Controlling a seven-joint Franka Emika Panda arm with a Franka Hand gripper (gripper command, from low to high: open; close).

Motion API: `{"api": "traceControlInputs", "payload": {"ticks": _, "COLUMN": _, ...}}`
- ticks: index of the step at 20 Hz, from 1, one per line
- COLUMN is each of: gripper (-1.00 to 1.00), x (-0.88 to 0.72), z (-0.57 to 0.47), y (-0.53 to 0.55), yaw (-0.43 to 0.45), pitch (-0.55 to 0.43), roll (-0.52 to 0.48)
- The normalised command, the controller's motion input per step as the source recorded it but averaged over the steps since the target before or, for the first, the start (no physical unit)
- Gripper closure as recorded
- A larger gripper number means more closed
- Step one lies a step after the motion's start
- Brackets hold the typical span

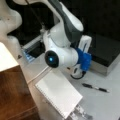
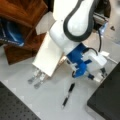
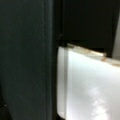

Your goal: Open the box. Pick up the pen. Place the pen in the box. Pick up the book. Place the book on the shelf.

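Observation:
The box [image 1: 106,48] lies at a front view's right, its black lid flat down on the silver-grey sides; its dark corner [image 2: 107,100] also shows. My gripper [image 1: 84,46] hangs on its blue mount at the box's near edge, and its fingers [image 2: 102,73] sit just beside that corner. The wrist view is filled by the black lid [image 3: 25,60] and a close white part [image 3: 85,87]. The pen [image 1: 96,87] [image 2: 68,95] lies free on the grey table. The white spiral-bound book [image 1: 58,95] [image 2: 48,56] lies flat beside the shelf [image 1: 12,92] [image 2: 22,12].
Perforated metal strips [image 1: 80,113] [image 2: 37,77] stick out from under the book's end. A dark perforated mat [image 2: 12,105] covers one table corner. The arm's white body [image 1: 60,50] hangs over the book and table middle. A cable [image 1: 37,75] runs by the book.

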Motion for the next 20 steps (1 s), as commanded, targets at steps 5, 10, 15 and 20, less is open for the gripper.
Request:
{"api": "traceControlInputs", "payload": {"ticks": 5, "gripper": -1.00, "x": -0.09, "z": -0.03, "y": 0.08, "yaw": -0.159, "pitch": -0.065, "roll": 0.154}}
{"api": "traceControlInputs", "payload": {"ticks": 10, "gripper": 1.00, "x": -0.06, "z": -0.03, "y": 0.07, "yaw": -0.134, "pitch": -0.061, "roll": 0.106}}
{"api": "traceControlInputs", "payload": {"ticks": 15, "gripper": 1.00, "x": -0.03, "z": -0.07, "y": 0.08, "yaw": -0.122, "pitch": -0.073, "roll": 0.082}}
{"api": "traceControlInputs", "payload": {"ticks": 20, "gripper": 1.00, "x": -0.03, "z": -0.07, "y": 0.07, "yaw": -0.129, "pitch": -0.082, "roll": 0.089}}
